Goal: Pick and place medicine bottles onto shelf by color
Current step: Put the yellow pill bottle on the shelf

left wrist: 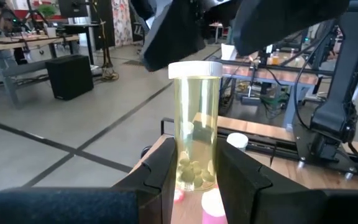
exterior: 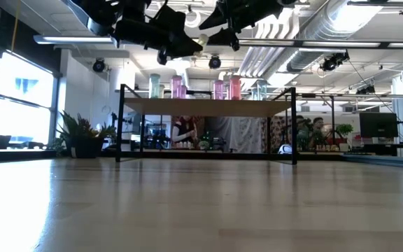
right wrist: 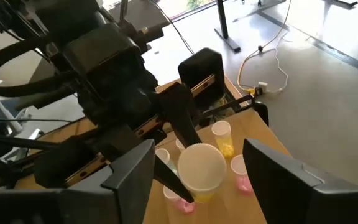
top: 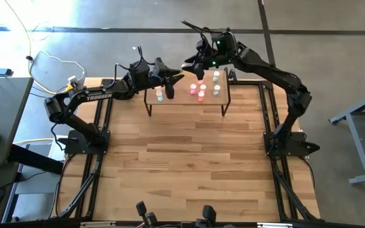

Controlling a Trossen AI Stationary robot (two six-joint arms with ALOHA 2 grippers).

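Observation:
A yellow medicine bottle [left wrist: 194, 112] with a white cap [right wrist: 201, 165] stands upright in the air over the shelf's far left part, with my left gripper [left wrist: 194, 163] shut on it. The shelf [top: 176, 101] has a light wood top on black legs. It carries several bottles: pink ones [top: 201, 95], pale ones [top: 160, 95] and a yellow one [right wrist: 223, 138]. My right gripper [right wrist: 207, 180] hangs open just above the held bottle's cap, one finger on each side and apart from it. In the high view my left gripper [top: 177, 77] and my right gripper [top: 192, 63] meet over the shelf's far edge. My left gripper pinches the yellow bottle's lower part [left wrist: 194, 177] between its two fingers. The fingers [left wrist: 160, 171] come in level from the table's left side and lie across the bottle. The bottle stands upright, cap up, lifted clear of the shelf top.
The shelf stands at the table's far middle [exterior: 208, 107]. The slatted wooden tabletop [top: 182, 164] stretches out in front of it. Black frame rails [top: 103, 126] run along both sides. In the low view, potted plants [exterior: 82, 133] and people at desks show in the room behind.

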